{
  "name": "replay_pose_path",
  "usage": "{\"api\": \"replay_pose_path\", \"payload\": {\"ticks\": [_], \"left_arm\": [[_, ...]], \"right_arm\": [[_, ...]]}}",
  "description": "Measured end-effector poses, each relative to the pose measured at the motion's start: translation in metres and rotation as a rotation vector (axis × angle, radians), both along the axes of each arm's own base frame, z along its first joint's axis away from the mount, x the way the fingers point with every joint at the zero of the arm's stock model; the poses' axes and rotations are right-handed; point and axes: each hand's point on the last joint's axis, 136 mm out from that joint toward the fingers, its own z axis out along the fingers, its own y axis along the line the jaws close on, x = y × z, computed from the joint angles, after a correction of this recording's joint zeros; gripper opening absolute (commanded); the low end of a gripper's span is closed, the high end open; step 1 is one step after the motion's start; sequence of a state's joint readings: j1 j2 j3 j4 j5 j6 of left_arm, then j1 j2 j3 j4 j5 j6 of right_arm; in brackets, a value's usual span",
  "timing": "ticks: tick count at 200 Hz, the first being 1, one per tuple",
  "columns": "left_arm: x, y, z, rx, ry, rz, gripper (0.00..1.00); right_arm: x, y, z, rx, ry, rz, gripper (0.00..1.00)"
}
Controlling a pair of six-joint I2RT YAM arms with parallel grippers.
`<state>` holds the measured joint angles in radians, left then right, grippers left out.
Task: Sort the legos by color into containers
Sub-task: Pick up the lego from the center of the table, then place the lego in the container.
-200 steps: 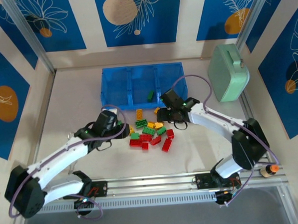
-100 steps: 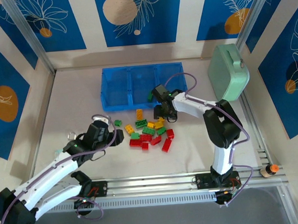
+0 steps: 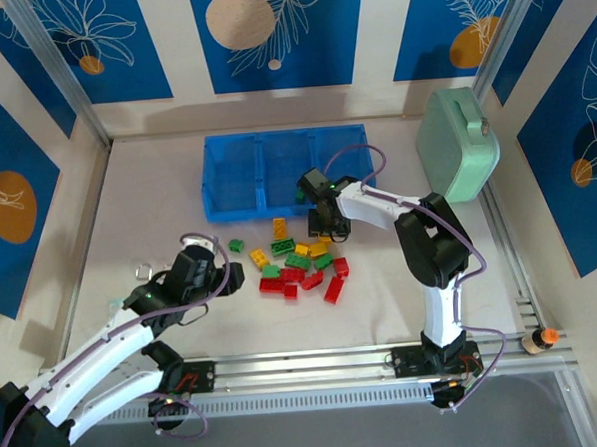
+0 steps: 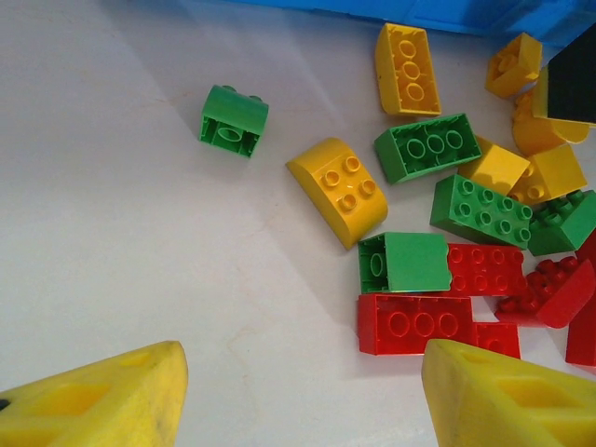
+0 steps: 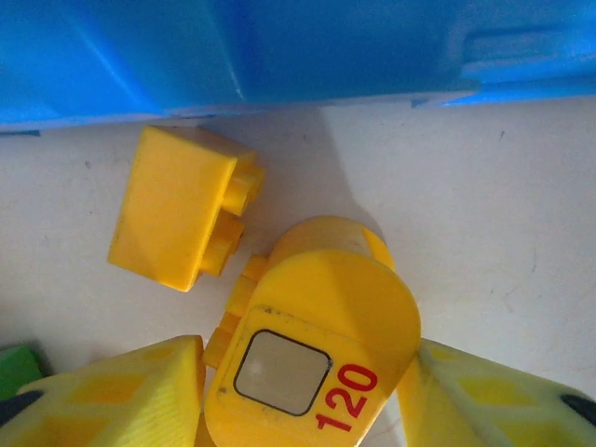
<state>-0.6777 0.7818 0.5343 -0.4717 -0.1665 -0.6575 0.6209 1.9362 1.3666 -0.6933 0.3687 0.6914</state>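
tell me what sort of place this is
Most likely a robot lab test cell: two robot arms bolted to a metal rail, printed blue panels walling in the table, and toy bricks beside a blue tray set out for sorting.

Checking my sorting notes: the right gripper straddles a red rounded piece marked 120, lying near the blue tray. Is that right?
No. The piece marked 120 that the right gripper straddles is yellow, not red; the right wrist view shows it. The rest stands: it is rounded and lies near the blue tray.
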Motion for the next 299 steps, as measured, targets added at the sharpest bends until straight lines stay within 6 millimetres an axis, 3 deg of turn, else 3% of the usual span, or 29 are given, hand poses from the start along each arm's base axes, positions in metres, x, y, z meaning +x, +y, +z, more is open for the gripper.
{"api": "replay_pose_path", "payload": {"ticks": [53,77,127,182,215,234,254,263,272,276,285,299], "left_arm": [[0.0,0.0,-0.001,0.002,0.002,0.0,0.68],[0.0,0.0,-0.003,0.008,0.009,0.0,0.68],[0.002,-0.001,-0.004,0.009,0.009,-0.001,0.68],[0.005,-0.004,-0.009,0.026,0.021,-0.009,0.68],[0.005,-0.007,-0.008,0.012,0.021,-0.018,0.68],[0.003,-0.01,-0.006,-0.005,0.02,-0.027,0.67],[-0.001,-0.012,-0.005,-0.027,0.016,-0.038,0.68],[-0.003,-0.012,-0.005,-0.033,0.015,-0.042,0.68],[-0.005,-0.012,-0.006,-0.038,0.017,-0.043,0.68],[-0.006,-0.012,-0.007,-0.041,0.02,-0.043,0.68],[-0.007,-0.012,-0.007,-0.046,0.021,-0.045,0.68],[-0.008,-0.013,-0.006,-0.051,0.024,-0.049,0.68]], "right_arm": [[0.001,-0.002,0.0,-0.005,-0.012,-0.008,0.46],[0.0,-0.003,0.001,0.002,-0.026,-0.019,0.41],[-0.013,-0.015,0.006,-0.036,-0.026,-0.029,0.39],[-0.009,-0.024,0.055,-0.008,-0.126,-0.038,0.39],[0.021,-0.037,0.087,0.018,-0.193,-0.071,0.39],[0.052,-0.049,0.109,0.035,-0.245,-0.105,0.39],[0.082,-0.059,0.118,0.043,-0.278,-0.128,0.39],[0.094,-0.063,0.119,0.043,-0.282,-0.136,0.48],[0.105,-0.065,0.118,0.041,-0.28,-0.143,0.77],[0.109,-0.066,0.117,0.034,-0.277,-0.141,0.84],[0.117,-0.067,0.116,0.028,-0.275,-0.14,0.93],[0.123,-0.064,0.117,0.017,-0.274,-0.124,0.94]]}}
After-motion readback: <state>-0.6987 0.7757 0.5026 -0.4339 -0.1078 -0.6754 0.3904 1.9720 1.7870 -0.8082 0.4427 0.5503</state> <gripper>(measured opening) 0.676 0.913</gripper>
